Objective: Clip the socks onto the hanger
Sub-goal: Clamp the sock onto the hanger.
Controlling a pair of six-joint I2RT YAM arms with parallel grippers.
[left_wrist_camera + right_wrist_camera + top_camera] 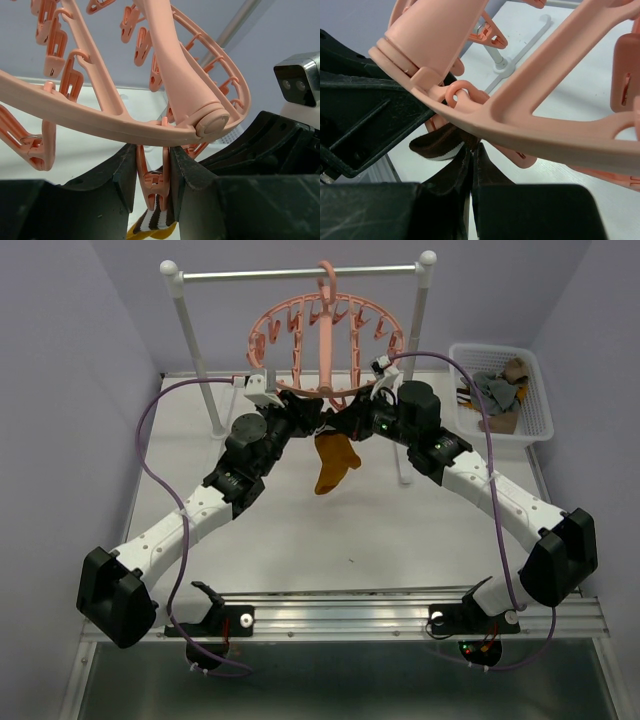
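Mustard sock (331, 466) meets hanger (325, 335): left gripper (154, 165) squeezes a clip (150, 184), right gripper (471, 148) pinches the cuff (437, 145); next, likely, release the clip.

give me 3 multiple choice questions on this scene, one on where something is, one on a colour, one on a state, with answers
1. Where is the orange sock? A flat on the table; B hanging under the hanger's near rim; C draped over the metal rail.
2. What colour is the hanger? A salmon pink; B white; C blue.
3. What is the left end effector doing? A standing wide open; B gripping the metal rail; C closed on a hanger clip.
Answers: 1 B, the top view shows it dangling below the ring; 2 A, pink in every view; 3 C, the left wrist view shows it squeezing the clip.
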